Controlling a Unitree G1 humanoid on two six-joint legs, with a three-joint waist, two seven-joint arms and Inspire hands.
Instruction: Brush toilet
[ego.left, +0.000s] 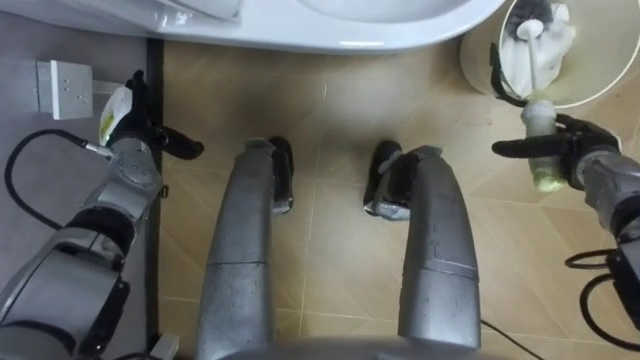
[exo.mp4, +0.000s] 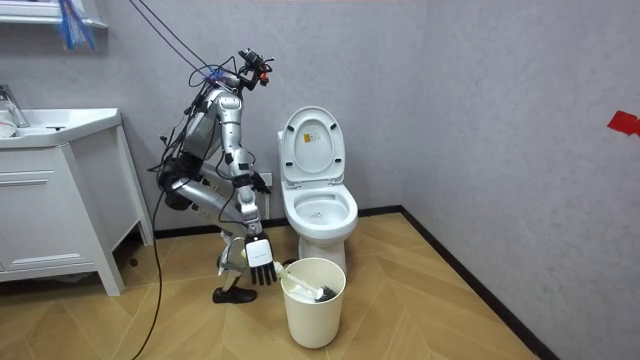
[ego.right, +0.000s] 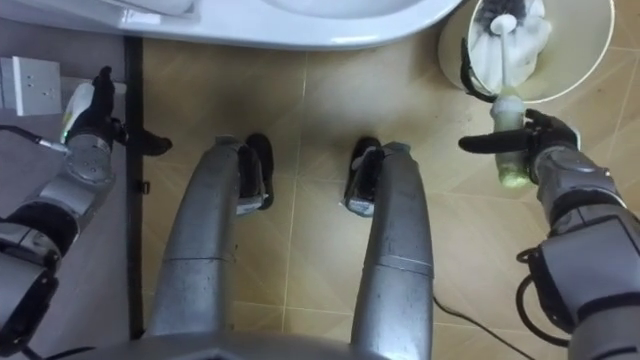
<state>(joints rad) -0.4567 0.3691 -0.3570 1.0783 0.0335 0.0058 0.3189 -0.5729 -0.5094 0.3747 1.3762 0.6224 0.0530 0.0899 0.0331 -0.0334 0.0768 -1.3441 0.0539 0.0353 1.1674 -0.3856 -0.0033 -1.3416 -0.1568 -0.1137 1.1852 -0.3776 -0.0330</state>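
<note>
A humanoid robot stands bent forward on a wood-patterned floor (ego.left: 330, 130), directly in front of a white toilet (ego.left: 300, 25) with its lid raised. In the room view a white sink cabinet (exo.mp4: 60, 200) stands at the left.

Just beside the toilet, on the robot's right, is a round cream bin (ego.left: 478, 62). A toilet brush (ego.left: 538, 115) stands tilted in it, with its dark grey head down inside and its whitish-green handle leaning out over the rim towards the robot.

The right hand (ego.left: 590, 160) is on that handle. The thumb lies across one side and the dark fingers (ego.left: 585, 130) on the other, so they appear clamped on it near the handle's free end. The left hand (ego.left: 135, 125) hangs idle at the robot's left, near a wall socket (ego.left: 60, 85), with its fingers apart and relaxed and nothing in them.

The brush looks light and stiff, probably smooth plastic, so it could slip or twist in a loose hold, more so if it is wet. The handle's outer half, well clear of the head, seems the right place to grip. Its length would let the head swing and drip when it is lifted across to the bowl.
</note>
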